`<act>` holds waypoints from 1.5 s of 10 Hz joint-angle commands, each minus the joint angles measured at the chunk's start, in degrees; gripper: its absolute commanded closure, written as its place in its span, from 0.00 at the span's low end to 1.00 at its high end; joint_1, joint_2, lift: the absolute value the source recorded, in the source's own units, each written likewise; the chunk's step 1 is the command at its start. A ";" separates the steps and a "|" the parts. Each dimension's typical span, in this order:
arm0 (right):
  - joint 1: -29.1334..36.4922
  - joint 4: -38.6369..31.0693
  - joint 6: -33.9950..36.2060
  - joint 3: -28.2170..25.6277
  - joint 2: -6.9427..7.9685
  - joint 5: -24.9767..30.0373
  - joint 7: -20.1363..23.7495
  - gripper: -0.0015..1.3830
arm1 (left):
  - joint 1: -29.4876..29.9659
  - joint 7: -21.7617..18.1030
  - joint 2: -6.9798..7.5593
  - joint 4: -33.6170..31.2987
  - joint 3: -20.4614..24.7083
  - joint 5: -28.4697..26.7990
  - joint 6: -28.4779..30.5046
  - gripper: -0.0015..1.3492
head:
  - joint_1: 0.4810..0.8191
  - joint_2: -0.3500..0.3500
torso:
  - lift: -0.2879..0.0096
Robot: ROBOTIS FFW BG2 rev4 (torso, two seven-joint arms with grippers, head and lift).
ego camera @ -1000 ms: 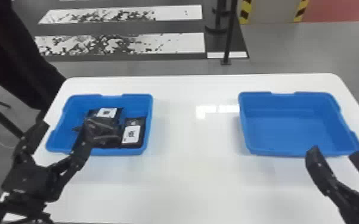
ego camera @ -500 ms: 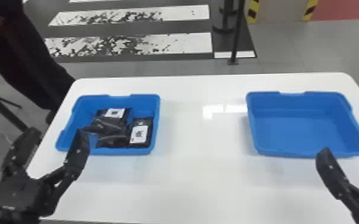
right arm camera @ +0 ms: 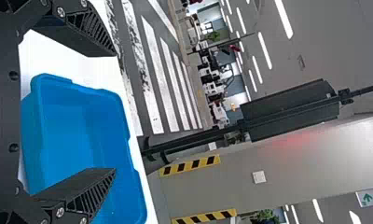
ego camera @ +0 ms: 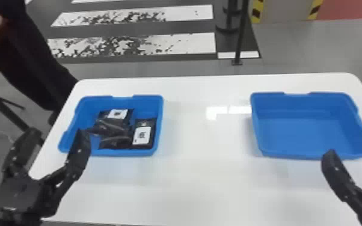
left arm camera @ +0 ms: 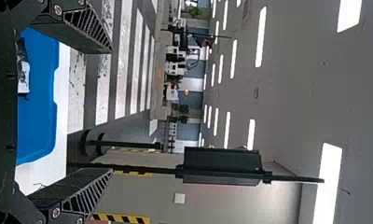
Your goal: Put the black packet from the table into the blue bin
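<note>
While the left gripper (ego camera: 57,135) stands with its two flat black fingers spread wide, its inner finger crosses the near left corner of the left blue bin (ego camera: 123,152) in the head view; whether they touch, I cannot tell. Just beyond that fingertip and to its right, inside this bin, lie the black packets, glossy and flexible. The farther packet (ego camera: 103,115) has a white rectangular label with a dark printed square. A crumpled packet (ego camera: 112,129), its film creased into shiny folds, lies on the near side of it, between the fingertip and a flatter, oblong packet (ego camera: 142,146) by the bin's right wall, also white-labelled.

The right gripper (ego camera: 352,156) has its fingers spread too, the inner fingertip crossing the near edge of the right blue bin (ego camera: 297,132) in the head view. Ahead of those fingers, the bin shows a smooth inside, rounded corners and a notched rim. In both wrist views the fingers taper to wedges with slanting ribs.

Between the two grippers stretches the smooth white table (ego camera: 207,180), glossy enough to mirror bright patches of light. Farther out past the left fingers, broad white stripes (ego camera: 186,43) with speckled, broken surfaces cross the dark floor.
</note>
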 commanded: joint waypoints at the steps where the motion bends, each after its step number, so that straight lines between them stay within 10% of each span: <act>1: 0.00 0.01 0.01 0.00 0.05 0.02 0.00 0.10 | 0.08 0.03 0.01 0.00 0.10 0.48 0.34 0.09 | 0.63 0.66 | 0.60; 15: -0.28 0.29 0.01 0.46 0.05 0.02 0.00 0.10 | -0.06 0.12 0.01 0.14 -0.24 1.39 1.19 0.09 | 0.63 0.67 | 0.60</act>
